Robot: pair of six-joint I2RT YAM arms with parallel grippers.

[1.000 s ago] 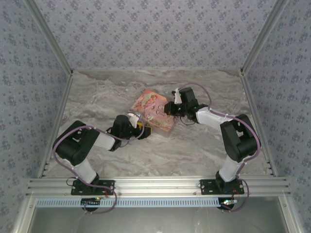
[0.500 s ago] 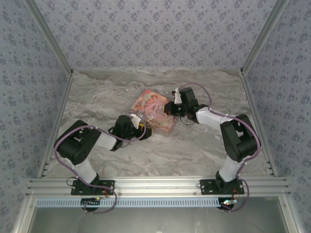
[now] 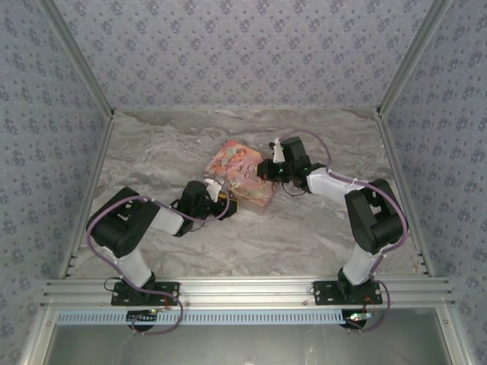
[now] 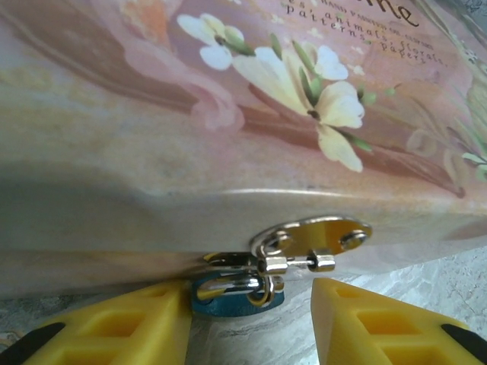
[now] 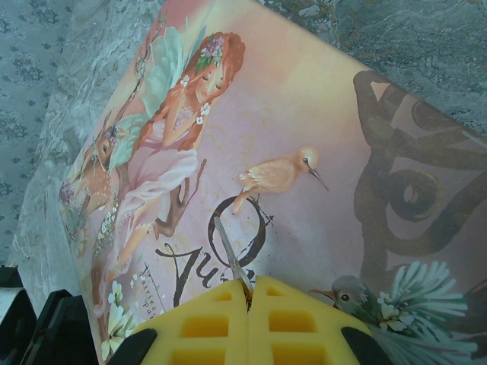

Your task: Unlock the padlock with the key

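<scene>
The padlock [image 4: 231, 306], a tiny blue body with a silver shackle, hangs from the metal hasp [image 4: 319, 234] on the front of the pink picture box [image 4: 152, 114]. My left gripper [image 4: 251, 313] is open, its yellow fingers [image 4: 114, 327] on either side of the padlock: the left finger is at its edge, the right finger apart from it. My right gripper [image 5: 249, 293] is shut on the key [image 5: 228, 251], whose thin silver blade sticks out over the box lid [image 5: 327, 129]. From above, the left gripper [image 3: 222, 204] is at the box's near edge and the right gripper [image 3: 262, 169] over its right side.
The pink box [image 3: 242, 173] lies mid-table on the marble-patterned surface [image 3: 304, 228]. Patterned walls and metal frame rails bound the table on three sides. Bare table lies right of and in front of the box.
My left gripper's fingers have drawn closer together around the padlock, and the left arm has shifted slightly. The right arm and the key have stayed put.
</scene>
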